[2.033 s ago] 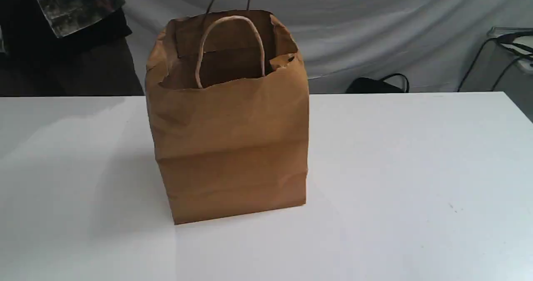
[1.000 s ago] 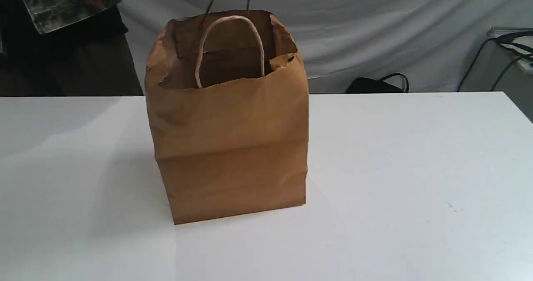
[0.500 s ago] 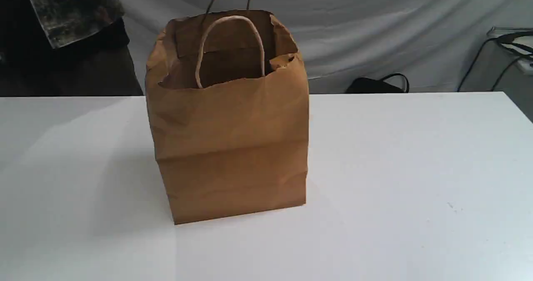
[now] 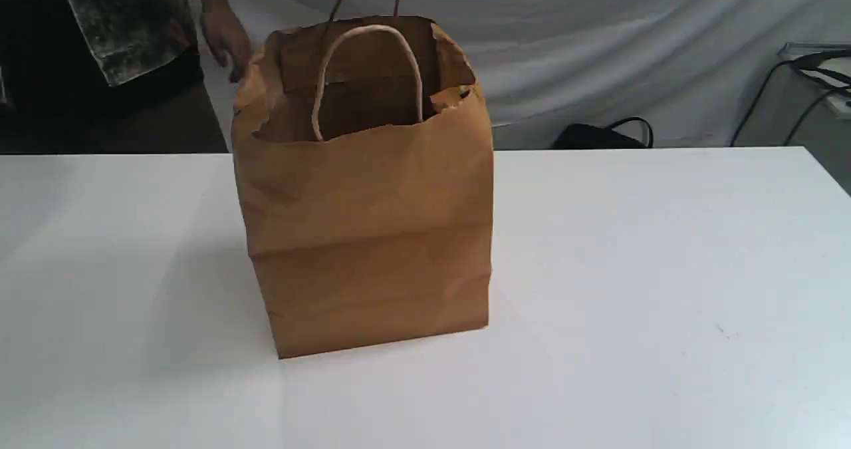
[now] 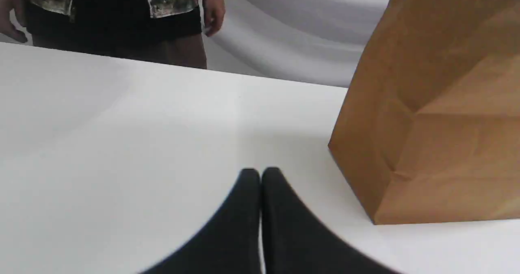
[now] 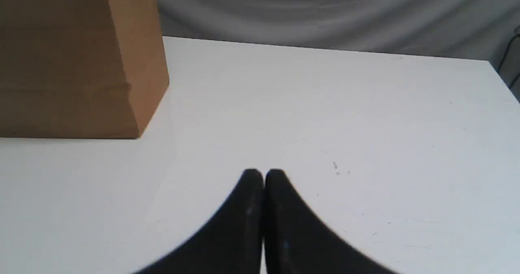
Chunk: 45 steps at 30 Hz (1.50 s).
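Left hand (image 5: 260,170) is seen clenched, its two black fingers pressed together on nothing, held low over the white counter (image 5: 101,144) near the left corner of the brown paper bag (image 5: 430,124) but apart from it. A bystander (image 4: 223,30) is seen at the far left, beyond the counter (one bare forearm hangs just beside the bag's far left rim). The bag is stood upright and open at the counter's middle, one twine handle (image 4: 369,28) arched over its mouth. To its right, the right hand (image 6: 264,171) is likewise shown clenched and empty over the counter, apart from the bag. A black pouch (image 4: 602,136) is seen beyond the far edge.
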### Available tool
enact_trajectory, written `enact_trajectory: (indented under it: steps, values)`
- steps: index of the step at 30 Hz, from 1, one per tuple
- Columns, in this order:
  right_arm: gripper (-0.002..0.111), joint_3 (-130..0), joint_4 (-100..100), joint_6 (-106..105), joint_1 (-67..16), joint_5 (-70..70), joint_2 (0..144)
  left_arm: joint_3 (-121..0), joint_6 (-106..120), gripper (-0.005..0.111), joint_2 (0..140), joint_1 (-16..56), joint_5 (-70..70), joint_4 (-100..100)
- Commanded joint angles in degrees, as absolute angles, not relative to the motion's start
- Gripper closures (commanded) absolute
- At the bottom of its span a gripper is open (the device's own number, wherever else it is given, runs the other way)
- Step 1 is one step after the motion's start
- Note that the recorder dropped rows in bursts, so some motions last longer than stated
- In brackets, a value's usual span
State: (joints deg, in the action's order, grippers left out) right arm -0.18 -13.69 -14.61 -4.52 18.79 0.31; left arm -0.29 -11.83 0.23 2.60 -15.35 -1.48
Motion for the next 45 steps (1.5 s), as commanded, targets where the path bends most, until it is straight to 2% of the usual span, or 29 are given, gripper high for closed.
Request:
enact_trajectory:
  steps: [1,45]
  values:
    - [0.108,0.00,-10.28,-14.63,-4.64,19.13,0.00,0.00,-11.72,0.107,0.00,2.90,-15.23,-1.08]
    - [0.108,0.00,-10.90,-14.40,-4.64,19.13,0.00,0.00,-11.72,0.107,0.00,2.90,-15.23,-1.08]
